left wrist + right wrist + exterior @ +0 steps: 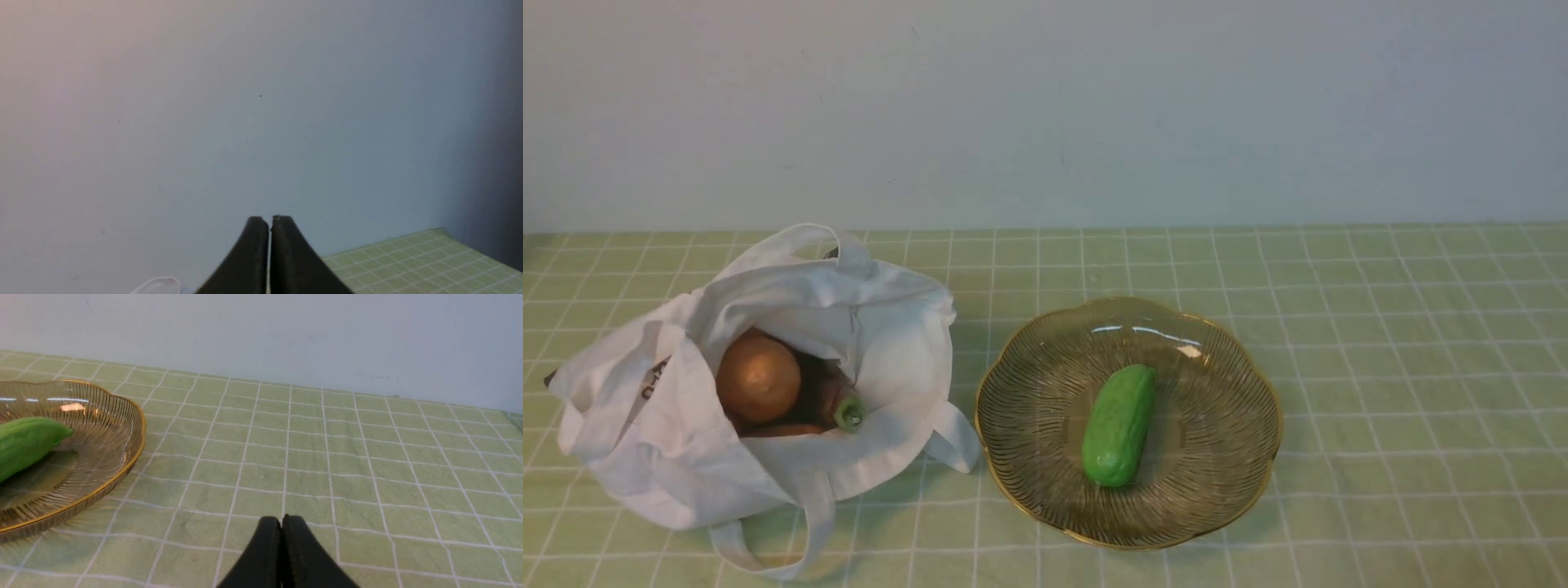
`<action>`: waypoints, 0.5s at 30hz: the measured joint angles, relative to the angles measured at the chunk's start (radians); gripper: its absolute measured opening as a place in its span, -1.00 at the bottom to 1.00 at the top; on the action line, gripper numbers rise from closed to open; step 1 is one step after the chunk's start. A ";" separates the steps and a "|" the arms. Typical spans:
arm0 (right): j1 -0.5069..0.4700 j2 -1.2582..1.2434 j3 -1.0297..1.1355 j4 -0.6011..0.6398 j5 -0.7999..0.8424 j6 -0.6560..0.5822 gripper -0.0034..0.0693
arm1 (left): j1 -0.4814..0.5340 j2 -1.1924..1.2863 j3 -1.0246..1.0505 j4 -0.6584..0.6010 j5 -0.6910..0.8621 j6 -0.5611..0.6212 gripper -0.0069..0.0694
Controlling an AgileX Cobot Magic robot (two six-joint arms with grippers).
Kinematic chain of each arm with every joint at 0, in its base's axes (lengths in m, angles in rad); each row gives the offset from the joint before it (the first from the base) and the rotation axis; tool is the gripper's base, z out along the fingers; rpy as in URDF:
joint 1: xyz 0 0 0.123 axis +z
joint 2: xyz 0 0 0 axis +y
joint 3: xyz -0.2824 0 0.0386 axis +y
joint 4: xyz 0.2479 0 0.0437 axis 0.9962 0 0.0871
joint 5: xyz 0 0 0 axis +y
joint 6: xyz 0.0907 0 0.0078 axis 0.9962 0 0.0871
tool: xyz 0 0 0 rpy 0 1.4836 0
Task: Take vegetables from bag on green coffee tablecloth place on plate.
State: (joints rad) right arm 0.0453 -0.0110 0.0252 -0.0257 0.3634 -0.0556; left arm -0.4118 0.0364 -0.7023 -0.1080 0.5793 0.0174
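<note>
The white cloth bag (662, 425) lies open on the pale green checked tablecloth (1405, 343) at the left. Inside it sit the round orange-brown ball (757, 377) and the brown root with a green cut end (841, 406). The green cucumber (1119, 425) lies in the olive glass plate (1217, 490) to the bag's right; both also show in the right wrist view, the cucumber (24, 441) and the plate (110, 428). My left gripper (269, 220) is shut and empty, facing the wall. My right gripper (281, 519) is shut and empty above bare cloth, right of the plate. Neither arm shows in the front view.
A plain pale wall (1045, 106) stands behind the table. A bag strap (768, 555) trails toward the front edge. A bit of white strap (157, 284) shows in the left wrist view. The cloth (416, 261) ends at a dark corner there.
</note>
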 joint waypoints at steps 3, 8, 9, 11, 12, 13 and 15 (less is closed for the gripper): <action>0.000 0.000 0.000 0.000 0.000 0.000 -0.95 | 0.000 0.000 0.050 0.041 -0.018 0.001 -0.83; 0.000 0.000 0.000 0.000 0.000 0.000 -0.95 | 0.000 0.000 0.153 0.094 -0.034 0.001 -0.83; 0.000 0.000 0.000 0.000 0.000 0.000 -0.95 | 0.000 0.000 0.171 0.099 -0.036 0.001 -0.83; 0.000 0.000 0.000 0.000 0.000 0.000 -0.95 | 0.001 0.000 0.218 0.116 -0.040 0.001 -0.83; 0.000 0.000 0.000 0.000 0.000 0.000 -0.95 | 0.002 0.001 0.237 0.119 -0.040 0.001 -0.83; 0.000 0.000 0.000 0.000 0.000 0.000 -0.95 | 0.004 0.001 0.256 0.121 -0.041 0.001 -0.83; 0.000 0.000 0.000 0.000 0.000 0.000 -0.95 | 0.030 0.001 0.311 0.119 -0.059 0.001 -0.83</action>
State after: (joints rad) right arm 0.0453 -0.0110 0.0252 -0.0257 0.3634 -0.0556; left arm -0.3822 0.0374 -0.3916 0.0114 0.5199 0.0184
